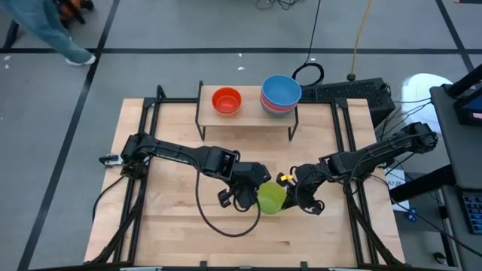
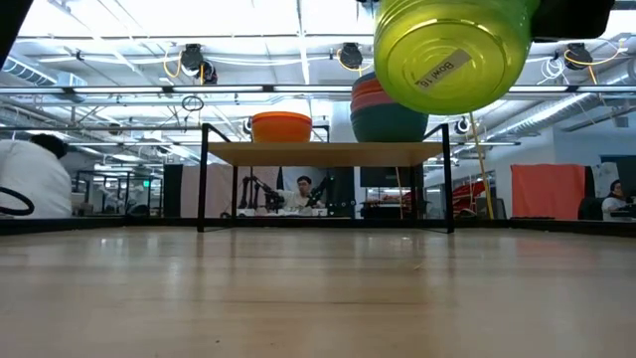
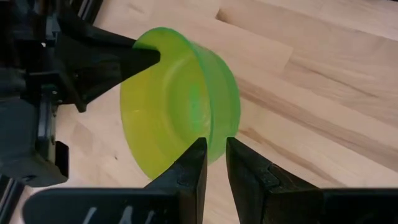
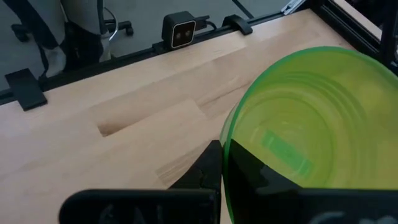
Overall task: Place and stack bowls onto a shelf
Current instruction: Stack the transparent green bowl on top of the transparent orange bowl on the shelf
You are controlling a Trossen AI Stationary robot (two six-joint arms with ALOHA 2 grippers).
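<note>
Both grippers meet at the green bowl (image 1: 272,197), held in the air above the near middle of the table (image 1: 173,233). The left gripper (image 3: 213,163) has its narrow fingers slightly open at the rim; the right gripper (image 1: 301,194) is clamped on the opposite rim. This looks like a handover. Next, one arm must carry the bowl to the shelf (image 1: 248,114) at the far side, where an orange bowl (image 1: 226,100) and a blue-topped stack (image 1: 281,93) sit.
</note>
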